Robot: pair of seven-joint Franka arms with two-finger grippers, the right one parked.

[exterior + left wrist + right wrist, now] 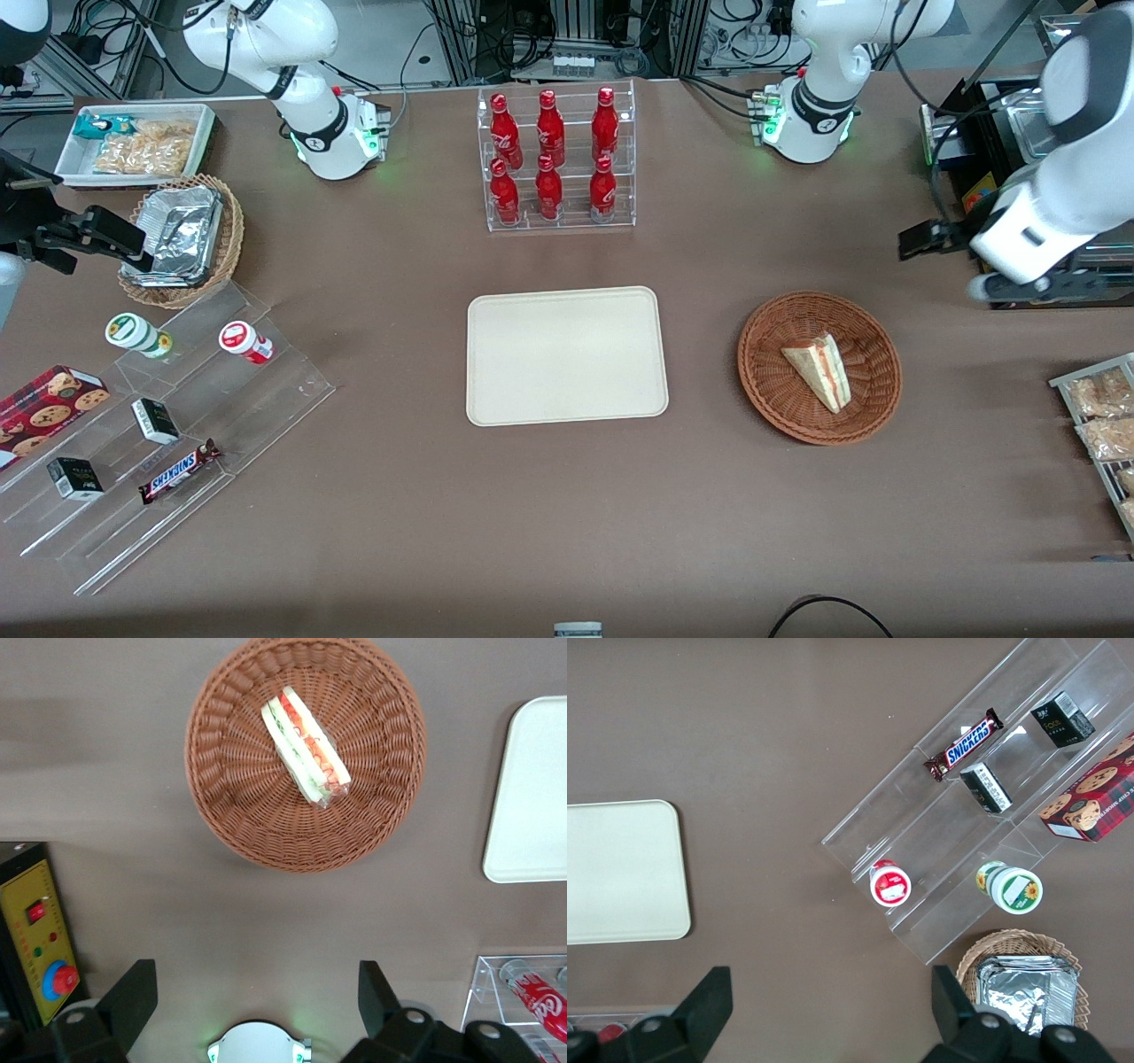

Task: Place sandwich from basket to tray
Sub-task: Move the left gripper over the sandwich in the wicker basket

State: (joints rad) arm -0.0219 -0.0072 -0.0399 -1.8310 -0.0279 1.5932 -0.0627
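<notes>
While spread, hand (pixel 252 1005) above table (pixel 133 886).

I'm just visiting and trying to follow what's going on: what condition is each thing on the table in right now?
Triangular white-bread sandwich: lying in the basket, untouched.
Round reddish-brown wicker basket: holds only the sandwich.
Flat cream-beige rectangular tray: nothing on it.
Left arm's hand: open, holding nothing, above the table beside the basket.
Red bottles: upright in their clear rack, caps on.
</notes>
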